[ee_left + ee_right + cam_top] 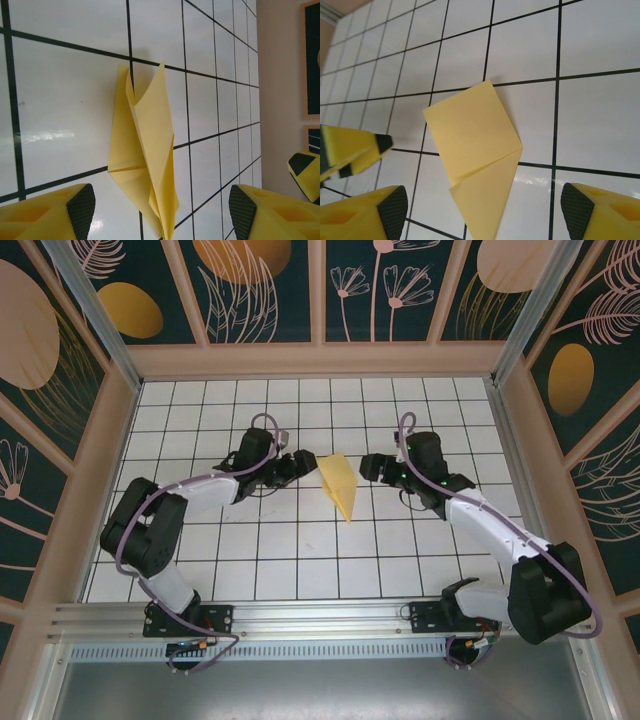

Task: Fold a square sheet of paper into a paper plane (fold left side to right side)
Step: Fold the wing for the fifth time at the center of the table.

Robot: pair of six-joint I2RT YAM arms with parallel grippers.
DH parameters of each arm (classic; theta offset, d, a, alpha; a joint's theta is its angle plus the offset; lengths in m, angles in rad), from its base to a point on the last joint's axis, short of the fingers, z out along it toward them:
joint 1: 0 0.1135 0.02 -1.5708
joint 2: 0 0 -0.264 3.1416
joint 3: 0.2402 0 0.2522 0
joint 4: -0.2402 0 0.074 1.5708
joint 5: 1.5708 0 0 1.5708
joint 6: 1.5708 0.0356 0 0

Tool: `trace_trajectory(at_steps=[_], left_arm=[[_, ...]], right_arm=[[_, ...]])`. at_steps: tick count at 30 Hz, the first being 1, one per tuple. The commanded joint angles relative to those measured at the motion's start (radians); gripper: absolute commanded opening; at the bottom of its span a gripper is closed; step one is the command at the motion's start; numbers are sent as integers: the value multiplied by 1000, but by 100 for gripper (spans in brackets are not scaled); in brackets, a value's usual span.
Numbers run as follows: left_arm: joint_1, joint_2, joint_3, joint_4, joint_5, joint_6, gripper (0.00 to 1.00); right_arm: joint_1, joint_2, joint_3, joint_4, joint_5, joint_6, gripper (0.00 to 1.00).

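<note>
Top external view is showing the left gripper (298, 462) hovering left of centre, fingers spread, gripping nothing. The paper plane (340, 486) is lying mid-frame just right of it, one flap raised, nose pointing down-frame. The right gripper (368, 466) is hovering just beyond, equally spread. Ideally the left fingers should be pinching the left flap's edge, carrying it over the midline, the right pinning the other side.
</note>
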Motion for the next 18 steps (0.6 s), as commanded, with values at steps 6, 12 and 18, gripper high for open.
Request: trace_trajectory(at_steps=[6, 12, 18], left_arm=[[-38, 189, 138, 96, 79, -56, 67], [-41, 264, 190, 107, 101, -50, 41], [-41, 274, 184, 159, 177, -2, 14]], right_arm=[[-78, 38, -81, 213, -242, 66, 82], [-114, 95, -96, 256, -323, 49, 77], [-156, 165, -100, 310, -413, 18, 68]])
